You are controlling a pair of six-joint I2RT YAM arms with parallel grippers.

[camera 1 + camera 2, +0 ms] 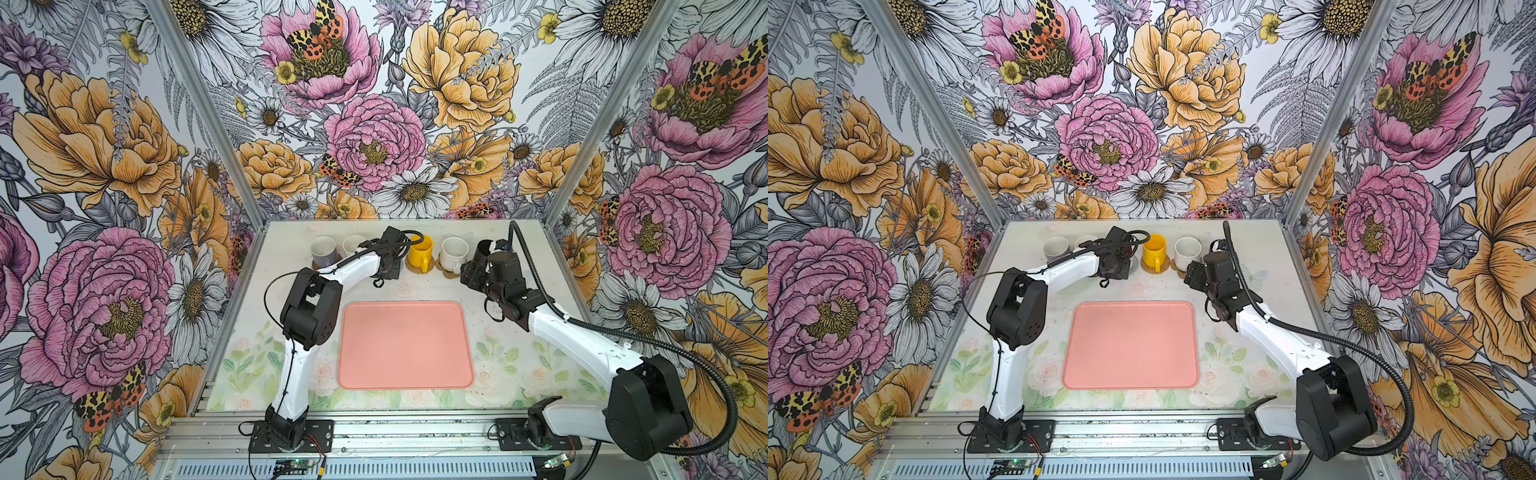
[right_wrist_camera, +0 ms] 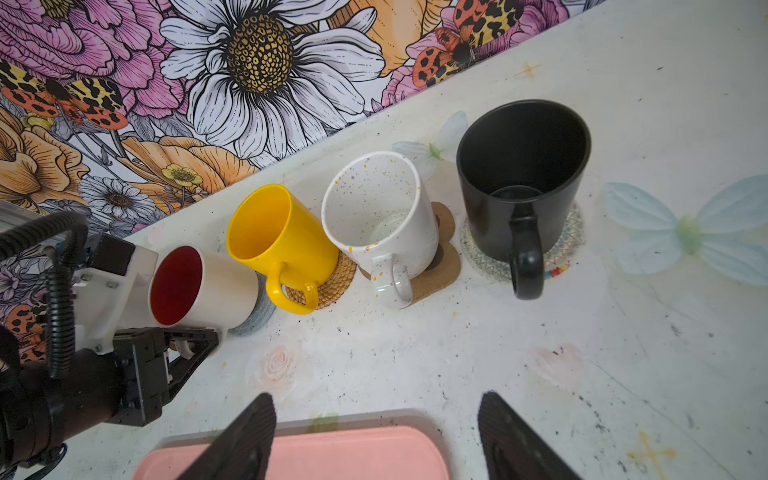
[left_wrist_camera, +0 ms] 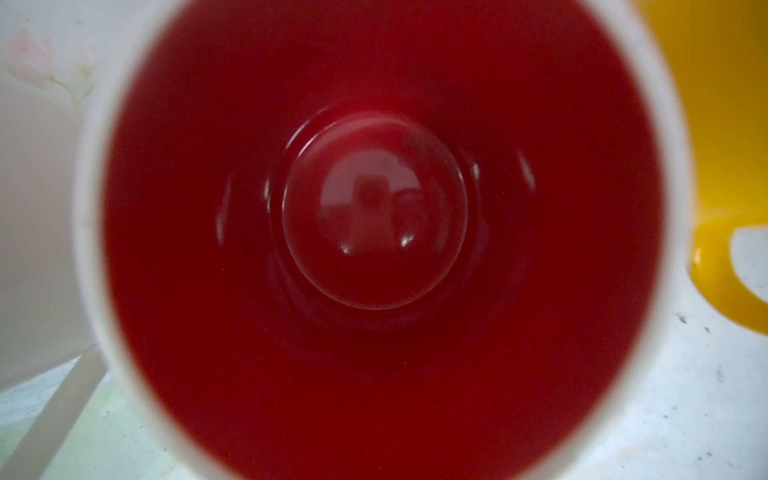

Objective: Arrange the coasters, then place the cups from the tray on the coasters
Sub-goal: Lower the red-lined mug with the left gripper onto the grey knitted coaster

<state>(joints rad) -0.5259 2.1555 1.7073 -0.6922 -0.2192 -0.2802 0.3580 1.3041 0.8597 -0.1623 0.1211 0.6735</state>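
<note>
One cup is in hand: red-inside mug (image 2: pixel 203 286), set on grey-blue coaster (image 2: pixel 255 320) at far edge, just beside yellow mug (image 2: pixel 270 232). Tray (image 1: pixel 405 345) is bare. L gripper (image 2: pixel 189 343) fingers are clamped on the handle; R gripper (image 2: pixel 378 401) fingers are apart, holding nothing.

Procedure:
1. Confirm base flat & centred.
2. Open jaws fully.
3. Retract along handle line w/o nudging yellow mug.

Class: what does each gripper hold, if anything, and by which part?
Left gripper grips the red-lined mug, apparently by its handle; right gripper holds nothing.
</note>
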